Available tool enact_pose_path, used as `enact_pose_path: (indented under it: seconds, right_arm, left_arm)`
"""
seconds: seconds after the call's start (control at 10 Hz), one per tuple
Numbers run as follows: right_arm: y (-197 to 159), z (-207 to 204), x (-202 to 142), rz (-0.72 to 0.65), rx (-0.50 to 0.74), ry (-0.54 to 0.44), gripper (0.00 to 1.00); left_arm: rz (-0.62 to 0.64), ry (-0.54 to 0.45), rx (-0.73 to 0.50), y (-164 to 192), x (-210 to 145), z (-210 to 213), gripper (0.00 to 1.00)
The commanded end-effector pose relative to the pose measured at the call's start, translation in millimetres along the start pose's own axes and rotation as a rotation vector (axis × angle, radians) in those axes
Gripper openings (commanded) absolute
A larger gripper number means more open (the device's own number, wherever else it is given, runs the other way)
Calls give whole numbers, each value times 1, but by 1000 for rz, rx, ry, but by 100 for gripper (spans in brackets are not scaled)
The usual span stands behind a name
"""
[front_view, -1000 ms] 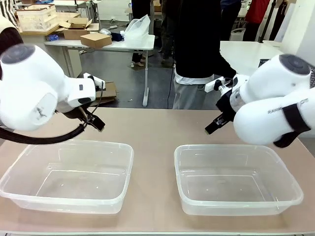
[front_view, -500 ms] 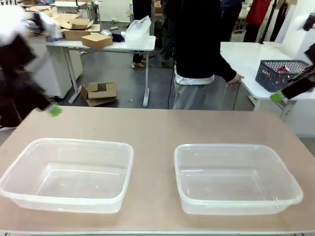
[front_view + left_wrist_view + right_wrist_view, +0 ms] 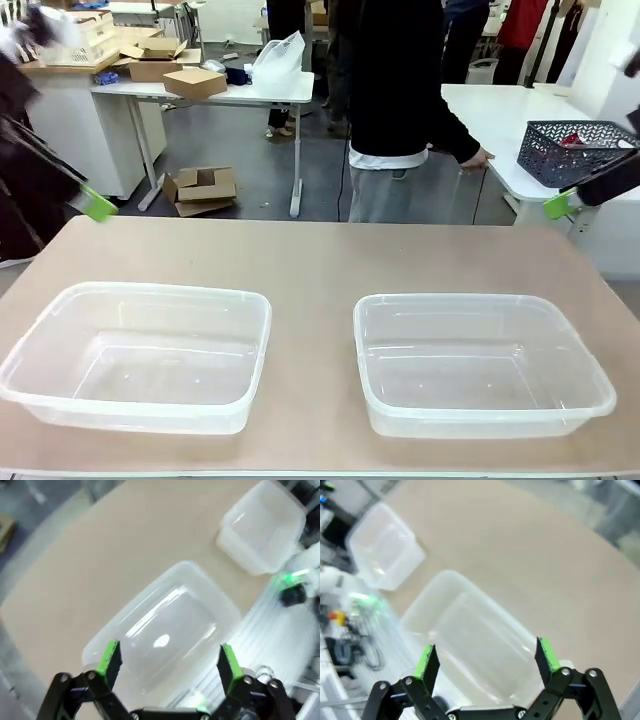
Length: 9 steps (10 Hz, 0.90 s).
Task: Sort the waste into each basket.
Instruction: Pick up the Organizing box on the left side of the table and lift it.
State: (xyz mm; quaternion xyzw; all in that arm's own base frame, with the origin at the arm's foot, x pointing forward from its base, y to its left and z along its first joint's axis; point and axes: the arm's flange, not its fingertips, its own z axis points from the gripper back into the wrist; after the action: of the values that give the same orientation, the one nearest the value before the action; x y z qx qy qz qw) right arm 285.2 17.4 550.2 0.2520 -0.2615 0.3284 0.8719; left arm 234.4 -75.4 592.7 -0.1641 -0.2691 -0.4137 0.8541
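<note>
Tan tabletop (image 3: pixel 320 255) takes up the lower part of the front view, w/ bare surface btwn and behind the tubs right back to its far edge. A person (image 3: pixel 400 80) in a dark top stands past that edge, top centre, one hand (image 3: pixel 478 157) on a white side table (image 3: pixel 500 110) at upper right. Left basket (image 3: pixel 150 291) at bottom left and right basket (image 3: pixel 460 298) at bottom right sit side by side, apart, a strip of bare top btwn them. Both are clear plastic w/ rounded corners and a thick rim; you see straight thru to their bare floors. A dark lattice basket (image 3: pixel 570 150) sits on the side table at upper right w/ something red (image 3: pixel 572 140) in it, too small to tell what. Left gripper (image 3: pixel 167 657) is at the front view's left edge and right gripper (image 3: pixel 487 660) at its right edge, both up by the far corners. The fingers of each are spread wide, nothing btwn them.
</note>
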Motion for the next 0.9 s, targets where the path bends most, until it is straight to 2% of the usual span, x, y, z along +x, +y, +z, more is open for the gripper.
enact_pose_path:
  seconds: [0.0,0.1,0.2,0.3,0.4,0.5,0.6,0.7,0.8]
  right_arm:
    - [-61,27,-39,-630,599,-160,100]
    - [-86,32,-57,-891,730,-305,100]
    - [-99,36,-73,-1025,772,-400,100]
    - [-106,47,-85,-1101,778,-544,100]
    - [-107,59,-94,-1119,769,-662,100]
    - [-104,72,-97,-1106,786,-730,100]
    - [-98,79,-93,-1080,768,-733,100]
    - [-89,80,-82,-1044,716,-637,100]
    - [-121,75,-108,-804,720,-434,100]
  left_arm:
    - [260,-399,-526,45,-72,30,100]
    - [403,-506,-664,67,-95,29,100]
    - [546,-538,-748,80,-112,20,100]
    - [628,-510,-782,86,-122,4,100]
    - [681,-453,-813,84,-122,-18,100]
    - [742,-379,-864,81,-116,-46,100]
    - [814,-334,-889,79,-111,-64,100]
    - [863,-304,-824,81,-107,-71,100]
    - [643,-409,-847,130,-115,-11,100]
